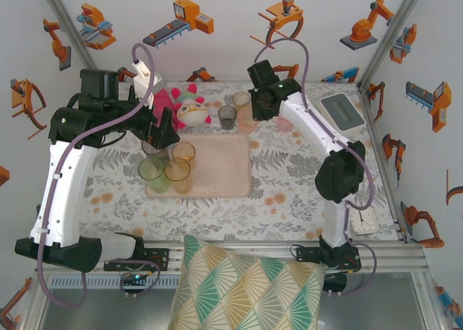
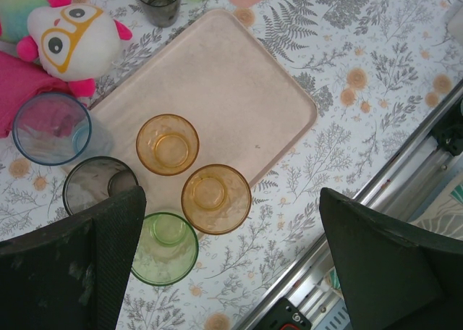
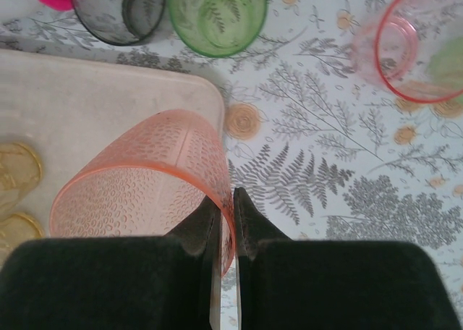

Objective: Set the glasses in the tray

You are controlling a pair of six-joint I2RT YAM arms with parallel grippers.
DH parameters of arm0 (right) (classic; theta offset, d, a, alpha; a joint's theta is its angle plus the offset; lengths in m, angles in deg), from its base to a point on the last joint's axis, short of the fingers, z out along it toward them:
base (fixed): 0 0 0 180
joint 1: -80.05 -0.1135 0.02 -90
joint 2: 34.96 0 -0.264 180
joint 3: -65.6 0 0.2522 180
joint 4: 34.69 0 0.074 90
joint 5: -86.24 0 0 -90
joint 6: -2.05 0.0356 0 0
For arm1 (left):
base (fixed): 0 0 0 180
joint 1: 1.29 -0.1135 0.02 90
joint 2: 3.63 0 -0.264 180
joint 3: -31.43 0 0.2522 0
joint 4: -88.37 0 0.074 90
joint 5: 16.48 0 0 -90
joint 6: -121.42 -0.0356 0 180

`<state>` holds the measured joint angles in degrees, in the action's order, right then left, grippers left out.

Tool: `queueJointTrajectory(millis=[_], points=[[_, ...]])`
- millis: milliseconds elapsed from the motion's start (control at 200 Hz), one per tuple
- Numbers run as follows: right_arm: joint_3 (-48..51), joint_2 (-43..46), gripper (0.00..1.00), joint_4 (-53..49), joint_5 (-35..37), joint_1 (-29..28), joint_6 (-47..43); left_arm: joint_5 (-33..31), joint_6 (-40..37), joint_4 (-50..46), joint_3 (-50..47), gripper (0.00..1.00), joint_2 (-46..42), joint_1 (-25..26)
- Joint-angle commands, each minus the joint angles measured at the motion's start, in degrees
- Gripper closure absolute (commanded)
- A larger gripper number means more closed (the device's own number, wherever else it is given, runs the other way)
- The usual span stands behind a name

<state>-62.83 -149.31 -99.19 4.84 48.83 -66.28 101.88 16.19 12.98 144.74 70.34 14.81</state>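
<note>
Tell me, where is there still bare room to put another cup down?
The tray is bare across its middle and right half, from the two amber tumblers to its right rim. Crowded: its left end and the far strip beside the plush toy.

Bright, even light with soft shadows; the pink glass (image 3: 137,178) looks sharp.

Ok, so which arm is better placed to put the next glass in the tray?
Right. The right gripper is shut on the rim of the pink tumbler, which is held in the air just off the corner of the tray. The left gripper hangs open over the tray, holding nothing.
</note>
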Motion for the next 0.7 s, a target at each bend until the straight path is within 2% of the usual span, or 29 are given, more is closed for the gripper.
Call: queueJointTrajectory(millis=[0,320,696], points=[[-5.88,-3.10,0.94,-1.94,1.07,-1.95,1.29,1.69,0.81,0.98,1.66,0.03,0.35,0.24],[-17.22,-12.56,0.94,-2.50,0.03,-6.16,2.01,2.31,1.03,0.90,2.14,0.03,0.29,0.24],[-21.55,-18.61,0.93,0.47,-1.98,-9.71,2.76,3.01,1.42,0.99,2.18,0.03,0.06,0.19]])
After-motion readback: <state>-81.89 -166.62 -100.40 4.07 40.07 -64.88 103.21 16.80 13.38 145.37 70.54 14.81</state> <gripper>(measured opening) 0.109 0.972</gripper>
